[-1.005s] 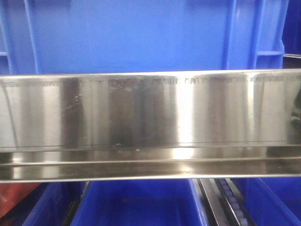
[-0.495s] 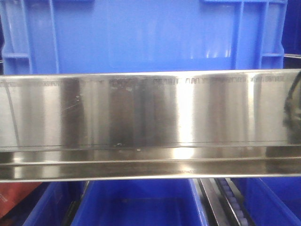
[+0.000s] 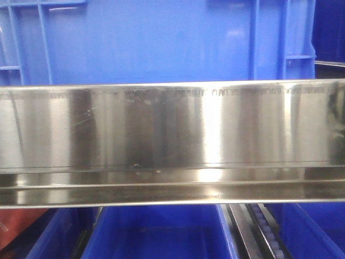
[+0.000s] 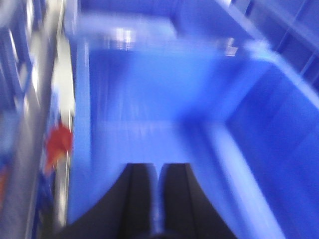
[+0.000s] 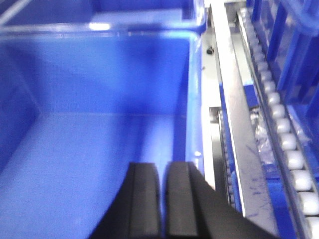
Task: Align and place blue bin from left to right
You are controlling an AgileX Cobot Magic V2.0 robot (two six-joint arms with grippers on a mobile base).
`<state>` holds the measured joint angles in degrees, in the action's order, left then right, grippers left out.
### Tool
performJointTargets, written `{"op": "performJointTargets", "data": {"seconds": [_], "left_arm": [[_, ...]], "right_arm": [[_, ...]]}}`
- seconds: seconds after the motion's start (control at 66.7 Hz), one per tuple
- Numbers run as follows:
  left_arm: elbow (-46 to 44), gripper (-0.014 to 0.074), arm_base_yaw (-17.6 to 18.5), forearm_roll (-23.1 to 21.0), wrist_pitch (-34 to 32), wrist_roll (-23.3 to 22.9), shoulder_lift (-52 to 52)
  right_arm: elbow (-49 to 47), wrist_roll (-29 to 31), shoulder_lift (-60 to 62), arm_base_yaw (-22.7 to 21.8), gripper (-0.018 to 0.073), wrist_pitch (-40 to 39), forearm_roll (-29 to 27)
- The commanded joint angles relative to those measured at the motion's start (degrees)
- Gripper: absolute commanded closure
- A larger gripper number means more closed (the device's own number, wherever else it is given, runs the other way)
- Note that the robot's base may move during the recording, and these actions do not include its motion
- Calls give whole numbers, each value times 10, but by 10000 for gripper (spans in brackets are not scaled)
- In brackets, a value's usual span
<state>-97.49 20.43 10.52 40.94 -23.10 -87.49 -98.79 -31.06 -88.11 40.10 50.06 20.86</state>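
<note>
Bright-blue plastic of the blue bin [image 3: 151, 43] across the top of the front view: smooth wall, raised vertical ribs near left and right corners, directly behind and above the steel rail [image 3: 172, 140]. Brushed, reflective rail spanning the full width, with a stepped lower lip. Below the rail, darker lower bins [image 3: 156, 232] side by side, a red patch [image 3: 16, 224] at lower left, and part of a roller track [image 3: 264, 229] at lower right. Left wrist view, heavily motion-blurred: left gripper [image 4: 155, 199] above the open interior of the blue bin [image 4: 144, 99], black fingers [image 4: 137, 196] nearly together with only a thin slit between, nothing seen clamped; blurred metal strip and a red smear [image 4: 59, 142] along the left edge. Right wrist view, sharp: right gripper [image 5: 162, 199] inside the blue bin [image 5: 75, 99] near its right wall, above the floor, black fingers [image 5: 144, 199] pressed nearly together, nothing between them. Beside the bin's right rim, a metal rail [image 5: 232, 99] and a roller conveyor [image 5: 284, 134] of white rollers running away from the camera; further blue framework at far right.
</note>
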Motion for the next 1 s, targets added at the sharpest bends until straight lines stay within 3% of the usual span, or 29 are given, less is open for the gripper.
{"op": "performJointTargets", "data": {"seconds": [0.0, 0.12, 0.3, 0.66, 0.99], "left_arm": [[-4, 707, 3, 10, -15, 2, 11], [-5, 707, 3, -14, -6, 2, 35], [31, 707, 3, -13, -18, 2, 82], [273, 707, 3, -10, -211, 2, 252], [512, 707, 3, 7, -433, 2, 387]], "right_arm": [[-6, 7, 13, 1, 631, -4, 7], [-6, 7, 31, 1, 629, 13, 4], [30, 7, 79, 1, 629, -3, 17], [241, 9, 235, 1, 629, -189, 49], [457, 72, 378, 1, 629, -322, 49]]}}
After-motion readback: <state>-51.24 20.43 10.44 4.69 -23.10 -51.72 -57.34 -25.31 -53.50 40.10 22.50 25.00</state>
